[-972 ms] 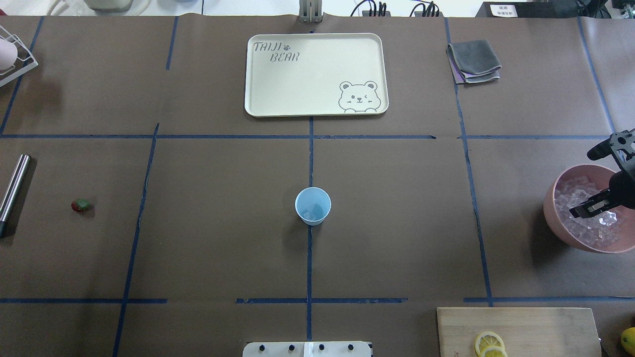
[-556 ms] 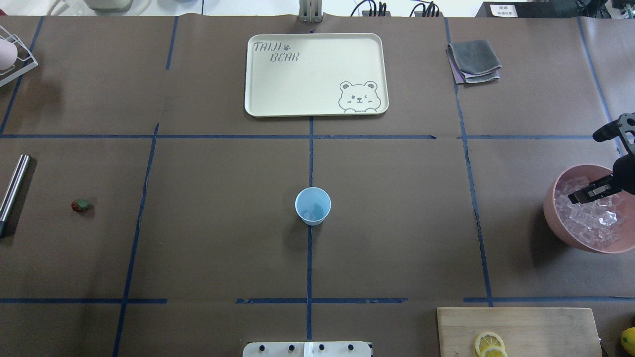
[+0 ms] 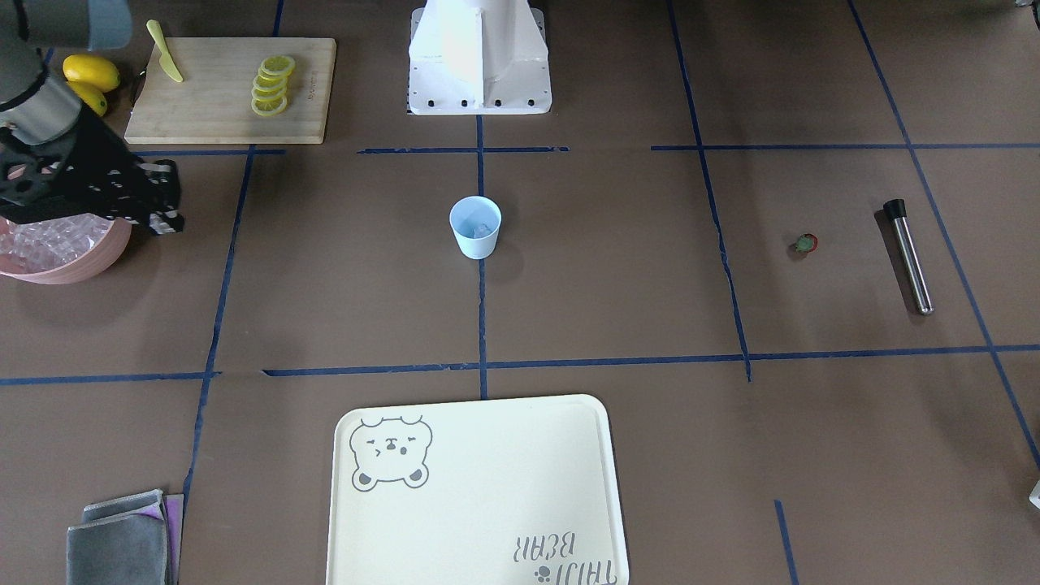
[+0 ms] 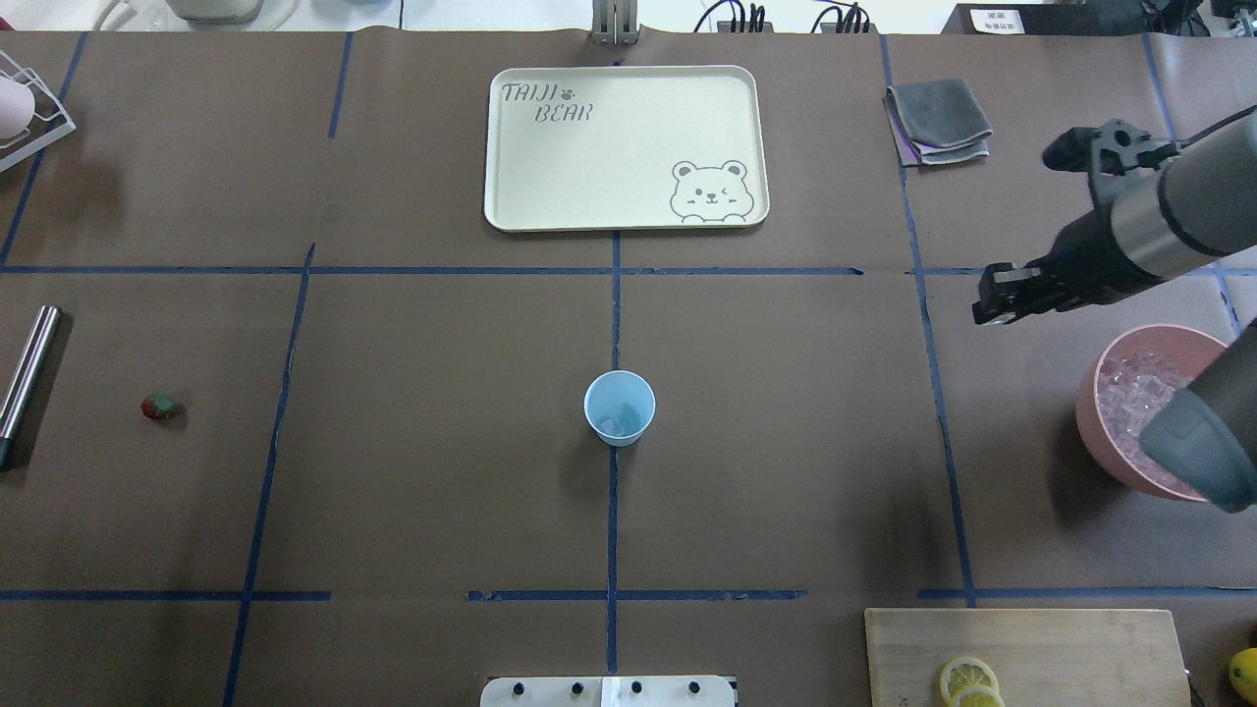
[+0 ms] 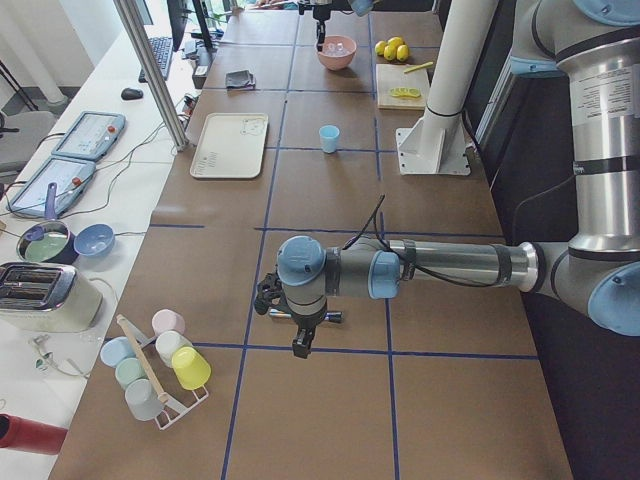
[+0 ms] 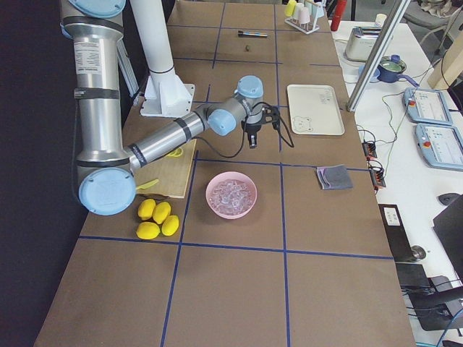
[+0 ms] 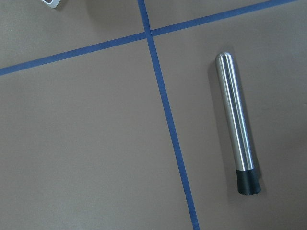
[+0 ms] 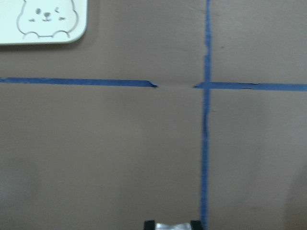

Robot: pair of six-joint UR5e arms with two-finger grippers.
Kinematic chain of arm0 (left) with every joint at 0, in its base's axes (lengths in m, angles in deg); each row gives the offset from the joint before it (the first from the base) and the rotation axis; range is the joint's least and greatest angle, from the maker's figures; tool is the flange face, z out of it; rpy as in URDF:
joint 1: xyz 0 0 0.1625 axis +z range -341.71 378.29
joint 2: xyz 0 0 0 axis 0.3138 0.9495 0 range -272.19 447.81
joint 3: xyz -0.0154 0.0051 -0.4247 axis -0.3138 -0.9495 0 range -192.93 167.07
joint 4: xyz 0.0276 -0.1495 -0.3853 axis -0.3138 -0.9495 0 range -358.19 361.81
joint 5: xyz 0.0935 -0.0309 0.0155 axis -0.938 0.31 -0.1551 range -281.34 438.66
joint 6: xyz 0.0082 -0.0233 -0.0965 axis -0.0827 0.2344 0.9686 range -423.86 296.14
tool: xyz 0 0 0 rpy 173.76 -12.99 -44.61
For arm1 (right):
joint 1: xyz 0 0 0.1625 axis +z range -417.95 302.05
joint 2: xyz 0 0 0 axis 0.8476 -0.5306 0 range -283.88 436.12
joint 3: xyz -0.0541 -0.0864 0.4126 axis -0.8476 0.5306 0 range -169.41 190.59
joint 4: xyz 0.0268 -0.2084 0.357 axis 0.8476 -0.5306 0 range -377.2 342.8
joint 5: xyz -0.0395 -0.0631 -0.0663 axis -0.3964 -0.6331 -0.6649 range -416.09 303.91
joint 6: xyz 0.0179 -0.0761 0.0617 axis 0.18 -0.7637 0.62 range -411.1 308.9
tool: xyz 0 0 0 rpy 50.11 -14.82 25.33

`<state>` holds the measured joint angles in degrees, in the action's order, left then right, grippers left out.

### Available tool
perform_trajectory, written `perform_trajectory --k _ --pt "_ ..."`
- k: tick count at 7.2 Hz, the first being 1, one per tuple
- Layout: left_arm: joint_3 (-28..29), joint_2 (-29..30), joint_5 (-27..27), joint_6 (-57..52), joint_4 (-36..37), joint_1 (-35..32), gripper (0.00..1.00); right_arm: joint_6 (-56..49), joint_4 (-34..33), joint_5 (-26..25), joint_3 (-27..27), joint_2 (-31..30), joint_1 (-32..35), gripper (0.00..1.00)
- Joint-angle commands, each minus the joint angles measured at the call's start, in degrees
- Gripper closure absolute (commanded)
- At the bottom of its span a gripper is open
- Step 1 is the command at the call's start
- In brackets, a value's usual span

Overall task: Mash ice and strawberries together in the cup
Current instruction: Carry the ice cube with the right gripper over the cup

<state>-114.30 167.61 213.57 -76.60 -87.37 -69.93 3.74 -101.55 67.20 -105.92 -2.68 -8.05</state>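
Spreading under everything is the brown counter (image 4: 442,491), marked off with blue tape. The right arm (image 4: 1149,226) reaches in over it. The right jaws hang above bare counter, closed on a small glassy ice cube (image 8: 169,225) that shows between their dark tips in the right wrist view. The left arm (image 5: 440,265) stretches out low over the counter's left end. The left jaws point down, and I cannot tell whether they are open or closed.

A cream tray (image 4: 589,167) with a bear drawing lies well to the left of the right jaws, a little farther from the robot. A wooden cutting board (image 4: 1061,648) lies well behind those jaws, toward the robot. A pink bowl (image 4: 1085,407) heaped with ice (image 4: 1129,393) sits near the right jaws, to their right and closer to the robot. A folded grey cloth (image 4: 938,118) lies near them on the far side.

The light blue cup (image 3: 475,244) stands upright, well apart from the right jaws on their left, with a little ice in its bottom. A steel rod (image 7: 234,120) with a black end lies flat beneath the left jaws. Lemon slices (image 3: 272,85) rest on the cutting board. The strawberry (image 4: 160,407) lies on the counter near the rod, on the side toward the cup, far from the right jaws.
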Motion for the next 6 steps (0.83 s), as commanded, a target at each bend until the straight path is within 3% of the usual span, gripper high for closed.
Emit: perform_trajectory --k 1,2,4,6 --pt "-0.15 0.00 0.00 0.00 -0.03 0.06 0.00 10.95 -16.46 -9.60 1.80 18.07 -10.30 0.96" --pt "-0.24 0.00 0.00 0.00 -0.03 0.15 0.00 15.87 -18.29 -11.65 4.51 23.81 -12.87 0.96" --pt "-0.15 0.00 0.00 0.00 -0.03 0.33 0.00 23.26 -18.22 -18.31 6.73 28.07 -19.54 0.95" --pt "-0.06 0.00 0.00 0.00 -0.03 0.33 0.00 28.63 -17.87 -21.06 16.53 36.57 -23.78 0.95"
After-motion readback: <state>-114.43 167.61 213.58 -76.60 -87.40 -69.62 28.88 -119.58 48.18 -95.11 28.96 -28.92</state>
